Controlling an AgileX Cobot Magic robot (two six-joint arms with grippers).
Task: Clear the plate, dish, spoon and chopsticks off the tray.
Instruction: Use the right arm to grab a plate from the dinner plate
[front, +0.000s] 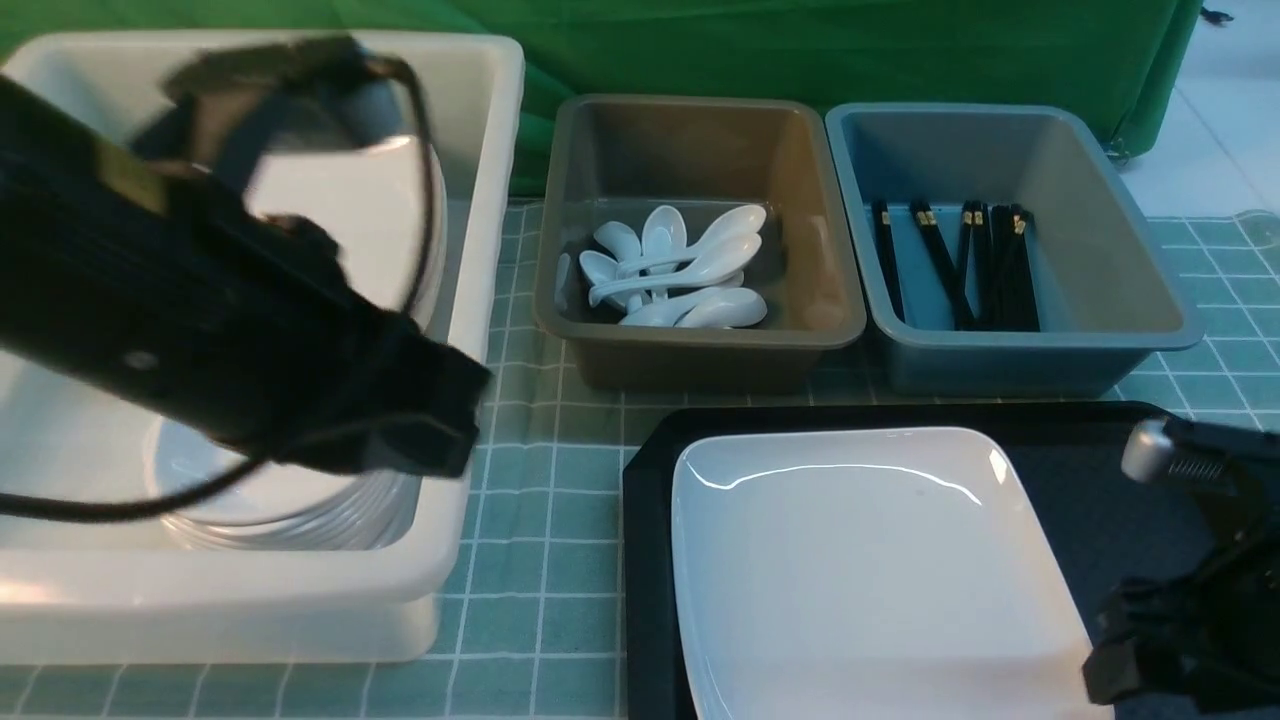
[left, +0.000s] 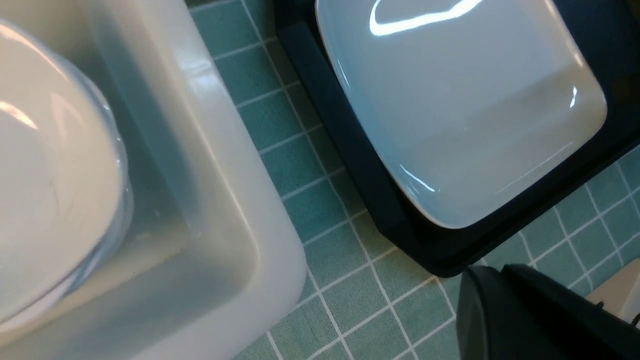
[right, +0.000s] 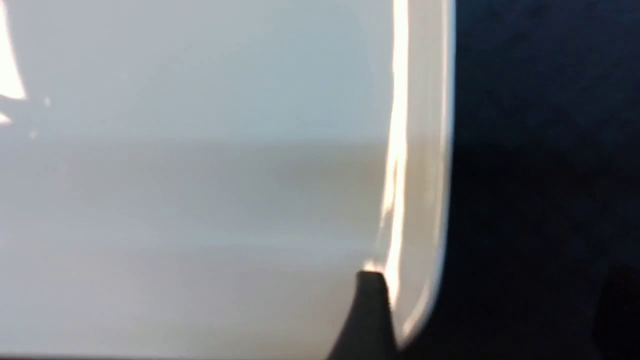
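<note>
The plate (front: 880, 560), glossy, stiff, breakable and probably slippery, lay on the tray (front: 650, 520); its raised right rim looked the best hold. One of the right fingers (right: 370, 310) sat at that rim, and they were spread wide. The left fingers (front: 250, 80) were blurred but shut. The white tub (front: 480, 300) held stacked dishes (front: 300, 510), and two bins (front: 700, 140) held spoons (front: 680, 265) and chopsticks (front: 985, 270).

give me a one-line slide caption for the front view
White square plate on the black tray; spoons in the brown-grey bin and chopsticks in the blue-grey bin behind it.
</note>
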